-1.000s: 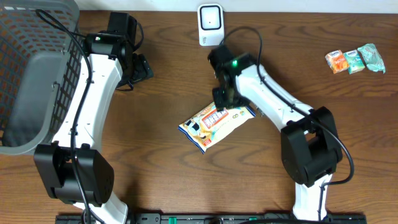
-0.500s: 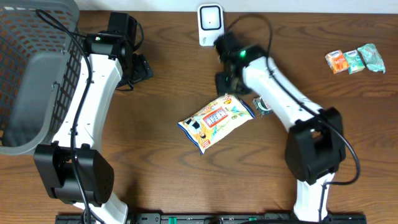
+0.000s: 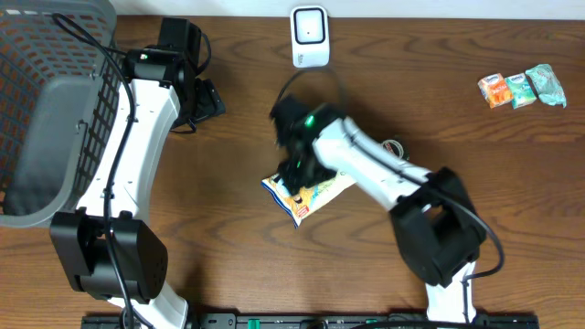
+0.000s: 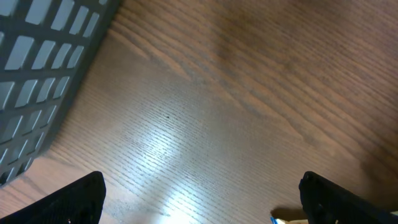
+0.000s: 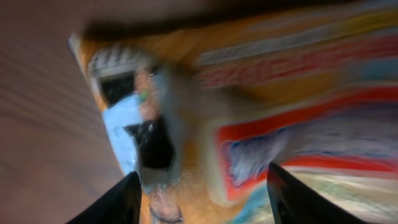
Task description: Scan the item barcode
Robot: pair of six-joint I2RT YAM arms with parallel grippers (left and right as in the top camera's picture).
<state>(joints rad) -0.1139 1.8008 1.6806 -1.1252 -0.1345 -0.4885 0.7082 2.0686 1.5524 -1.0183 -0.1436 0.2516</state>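
Apparently snack packet beneath right tool

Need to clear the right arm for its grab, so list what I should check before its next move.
1. Right claw open: ok, its fingers stand apart.
2. Right claw over the snack bag: ok, the bag fills the right wrist view.
3. Bag gripped: not ok, it lies on the table, not yet held.
4. Barcode side known: cannot tell, the wrist picture is blurred and the overhead print is too small.
5. Scanner reachable: ok, it stands at the table's far edge with bare wood before it.
6. Left claw out of the way: ok, open and off beside the basket.
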